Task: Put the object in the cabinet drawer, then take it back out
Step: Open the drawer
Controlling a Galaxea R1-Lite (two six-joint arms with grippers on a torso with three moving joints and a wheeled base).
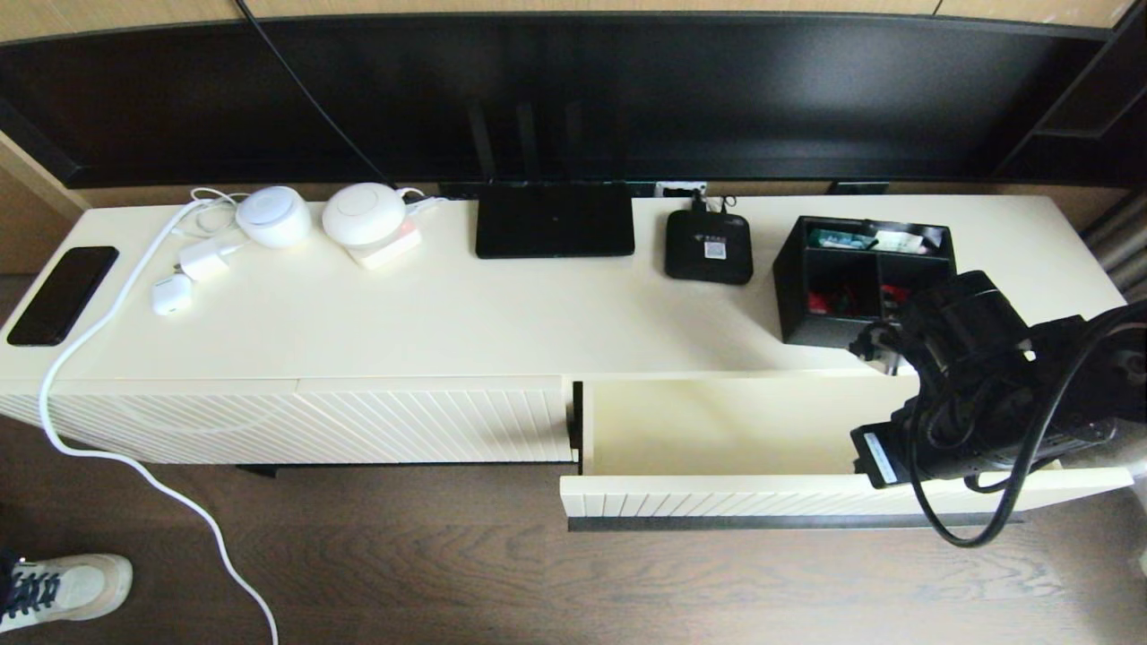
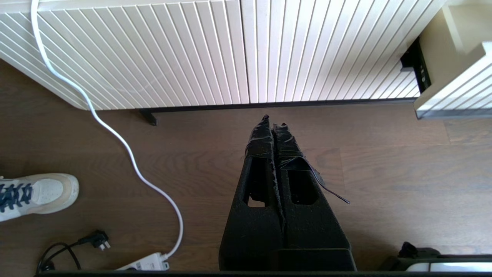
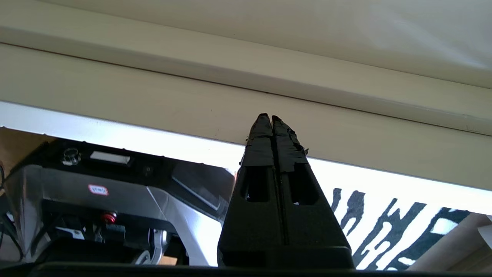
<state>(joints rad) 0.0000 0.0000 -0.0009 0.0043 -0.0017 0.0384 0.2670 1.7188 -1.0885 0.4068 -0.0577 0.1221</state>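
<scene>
The black organizer box (image 1: 860, 269), with red, white and teal items in its compartments, stands on the cabinet top at the right, behind the drawer. The cabinet drawer (image 1: 717, 421) is pulled out, its cream interior bare, with its ribbed front (image 1: 717, 497) and dark bar handle (image 1: 762, 521) toward me. My right arm (image 1: 977, 376) hangs over the drawer's right end and covers the box's near right corner. My right gripper (image 3: 271, 117) is shut on nothing, its tips by a cream drawer wall (image 3: 192, 104). My left gripper (image 2: 273, 121) is shut and empty over the floor before the cabinet.
On the cabinet top lie a flat black router (image 1: 554, 219), a small black set-top box (image 1: 708, 246), white round devices (image 1: 363, 215) and a phone (image 1: 63, 294). A white cable (image 1: 134, 457) trails to the floor. A person's shoe (image 1: 63, 587) stands at the left. A TV fills the back.
</scene>
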